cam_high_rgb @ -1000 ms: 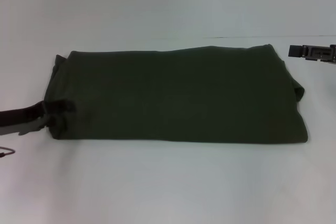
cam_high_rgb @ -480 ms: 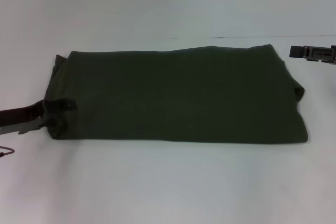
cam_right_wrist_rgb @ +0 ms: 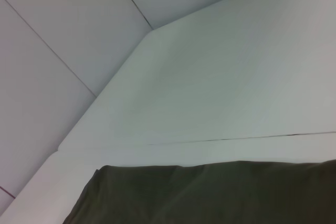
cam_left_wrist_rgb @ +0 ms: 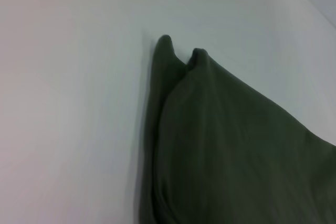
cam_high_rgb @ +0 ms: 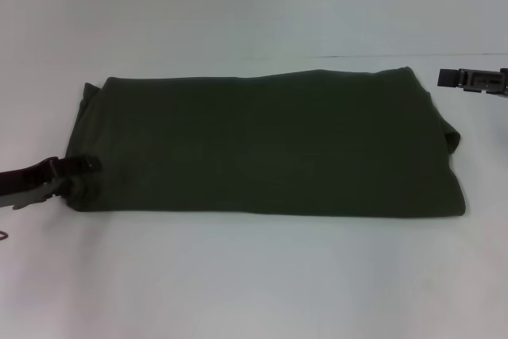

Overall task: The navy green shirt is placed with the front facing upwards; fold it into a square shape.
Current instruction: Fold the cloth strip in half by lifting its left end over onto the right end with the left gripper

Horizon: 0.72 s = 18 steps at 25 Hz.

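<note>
The dark green shirt (cam_high_rgb: 270,144) lies folded into a wide, flat rectangle across the middle of the white table (cam_high_rgb: 254,275), plain side up, with no lettering showing. My left gripper (cam_high_rgb: 79,174) sits at the shirt's left edge near the front corner, open, with its dark upper finger (cam_high_rgb: 89,163) just over the cloth's edge. The left wrist view shows that folded left end of the shirt (cam_left_wrist_rgb: 236,150) with two small peaks of cloth. My right gripper (cam_high_rgb: 472,78) hangs beyond the shirt's far right corner, away from the cloth. The right wrist view shows the shirt's far edge (cam_right_wrist_rgb: 210,192).
Bare white tabletop surrounds the shirt on all sides. A thin seam line (cam_right_wrist_rgb: 236,139) runs across the table behind the shirt, and pale wall panels (cam_right_wrist_rgb: 63,35) rise beyond the table's back edge.
My left gripper has shifted slightly to the left, still at the shirt's left edge; the shirt stayed where it lay. The right arm has not moved.
</note>
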Tool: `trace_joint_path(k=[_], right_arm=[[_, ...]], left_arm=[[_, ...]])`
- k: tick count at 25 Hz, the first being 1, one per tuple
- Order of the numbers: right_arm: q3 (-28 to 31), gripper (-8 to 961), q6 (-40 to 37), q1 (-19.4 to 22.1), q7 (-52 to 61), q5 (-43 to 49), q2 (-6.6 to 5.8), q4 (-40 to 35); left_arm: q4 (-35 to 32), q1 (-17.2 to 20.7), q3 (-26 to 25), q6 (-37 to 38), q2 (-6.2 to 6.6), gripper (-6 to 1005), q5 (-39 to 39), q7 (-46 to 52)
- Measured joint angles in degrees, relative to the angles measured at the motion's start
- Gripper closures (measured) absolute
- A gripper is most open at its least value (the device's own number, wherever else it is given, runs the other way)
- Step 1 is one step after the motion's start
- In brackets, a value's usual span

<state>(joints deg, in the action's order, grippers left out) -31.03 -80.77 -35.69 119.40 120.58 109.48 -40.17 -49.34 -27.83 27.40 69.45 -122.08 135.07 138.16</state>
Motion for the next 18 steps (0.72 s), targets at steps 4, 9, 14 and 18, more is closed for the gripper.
trace_joint_path(k=[4,9,14,18], right_arm=[[0.00,28,0.01,0.01,0.01,0.00,-0.06,0.00],[0.00,29,0.01,-0.01,0.03,0.00,-0.14,0.00],[0.00,28,0.01,-0.16,0.04,0.00,-0.17,0.00],[0.01,29,0.00,-0.24,0.04,0.00,-0.17,0.00]], left_arm=[[-1.08,0.76,-0.07,0.14,-0.04,121,0.03,0.27],[-1.32,1.20,-0.07,0.05,-0.04,121,0.09,0.35],[-1.36,1.60,-0.15,-0.18,0.00,121,0.20,0.38],[-1.43,2.08,-0.18,-0.20,0.00,121,0.24,0.44]])
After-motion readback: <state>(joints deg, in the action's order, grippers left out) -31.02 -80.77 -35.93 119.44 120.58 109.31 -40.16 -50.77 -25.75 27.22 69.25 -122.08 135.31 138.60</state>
